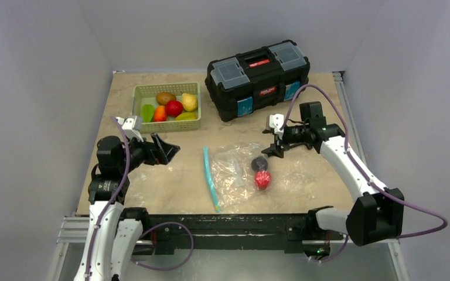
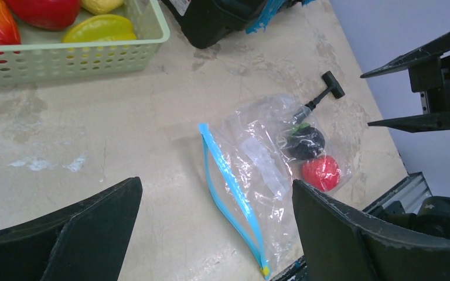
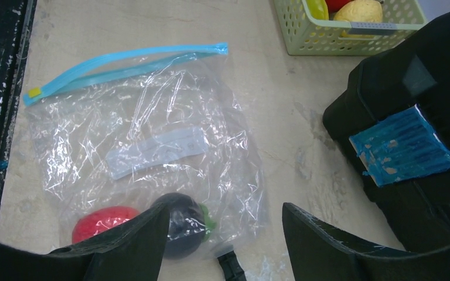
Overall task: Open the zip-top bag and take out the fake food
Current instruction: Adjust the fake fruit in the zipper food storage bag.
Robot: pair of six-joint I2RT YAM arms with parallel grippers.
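While the zip-top bag [image 1: 234, 170] lies flat on the tabletop [image 1: 164, 187], zip strip [image 1: 210, 175] toward the left arm, two fake food [image 1: 262, 180] pieces sit at its closed end; right fingers [image 3: 123, 246] hover above, apart and empty; left fingers [image 2: 64, 234] gape wide, likely readying for the strip

Soft, even overhead light leaves faint shadows on the beige mottled tabletop [image 1: 170, 181]; the clear crinkly plastic bag [image 3: 152, 117] glints mildly.
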